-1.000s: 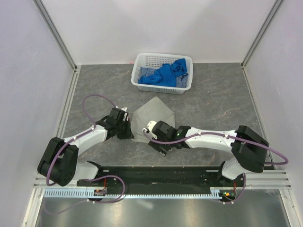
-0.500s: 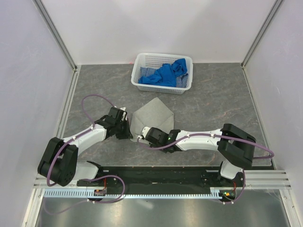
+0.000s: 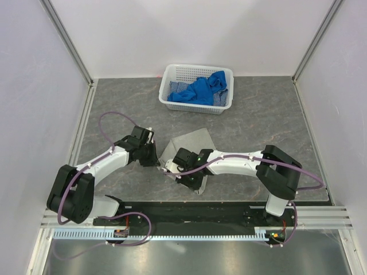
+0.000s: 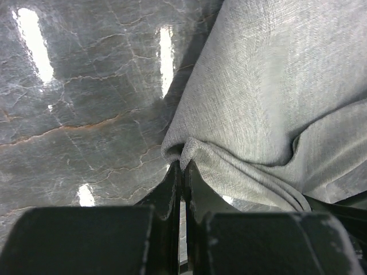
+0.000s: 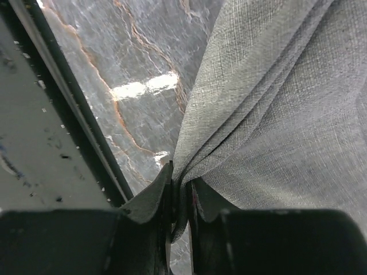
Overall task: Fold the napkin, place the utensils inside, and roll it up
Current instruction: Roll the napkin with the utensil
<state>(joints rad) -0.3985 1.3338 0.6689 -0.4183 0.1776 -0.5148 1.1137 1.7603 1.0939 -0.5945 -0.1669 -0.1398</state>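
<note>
Now further left, the right gripper (image 5: 180, 184) clamps the napkin (image 3: 192, 142), the left gripper (image 4: 183, 167) pinching it too, apparently for folding.

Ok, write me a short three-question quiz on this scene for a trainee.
1. True or false: the left gripper and the right gripper are each shut on the napkin.
2. What lies in the basket? A) blue cloths B) a plate C) nothing
3. Fill in: seen from the arms, the basket stands on the ___ side of the napkin.
Key: 1 true; 2 A; 3 far.
</note>
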